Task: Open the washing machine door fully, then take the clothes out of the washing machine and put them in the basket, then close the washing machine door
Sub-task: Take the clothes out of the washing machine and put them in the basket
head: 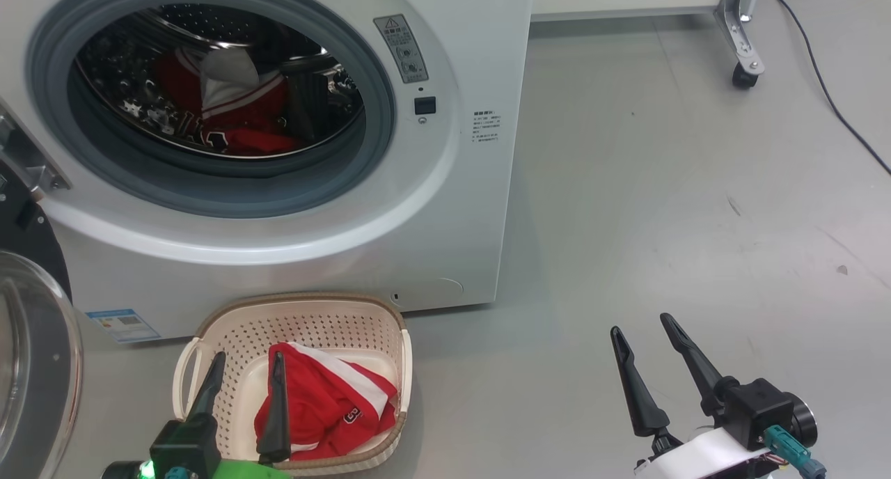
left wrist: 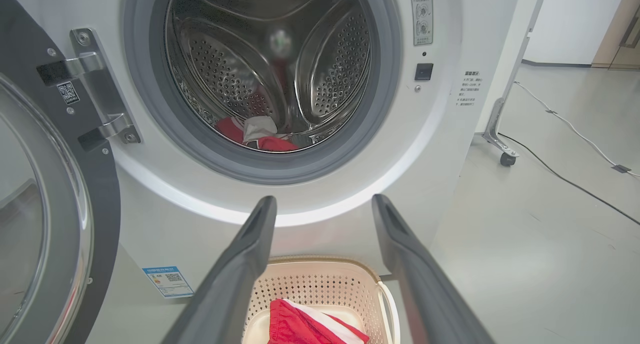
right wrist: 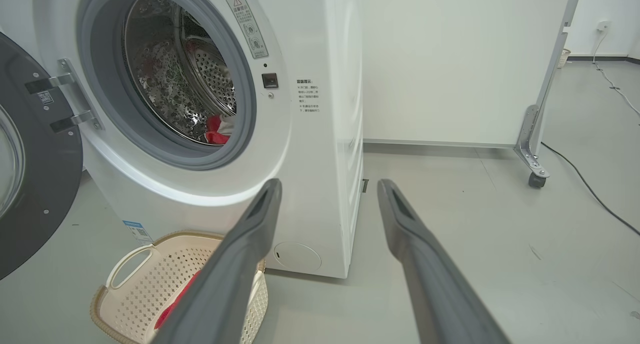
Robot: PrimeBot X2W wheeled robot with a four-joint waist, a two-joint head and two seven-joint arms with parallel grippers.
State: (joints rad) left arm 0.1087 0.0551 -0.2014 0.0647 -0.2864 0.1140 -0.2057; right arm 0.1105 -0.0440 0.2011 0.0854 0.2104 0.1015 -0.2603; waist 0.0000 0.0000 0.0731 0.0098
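The washing machine door (head: 28, 354) hangs wide at the left edge, clearing the drum (head: 139, 68). The basket (head: 299, 310) sits just before the washing machine (head: 473, 186), lower centre, catching 1 red garment (head: 327, 399). More clothes (head: 237, 113) wait upper left. The left gripper (head: 248, 357) and right gripper (head: 641, 326) hold their fingers apart, empty.

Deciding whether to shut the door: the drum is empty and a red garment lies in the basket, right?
No. The drum is not empty: red clothes lie inside it, as the head view shows. A red garment does lie in the basket.
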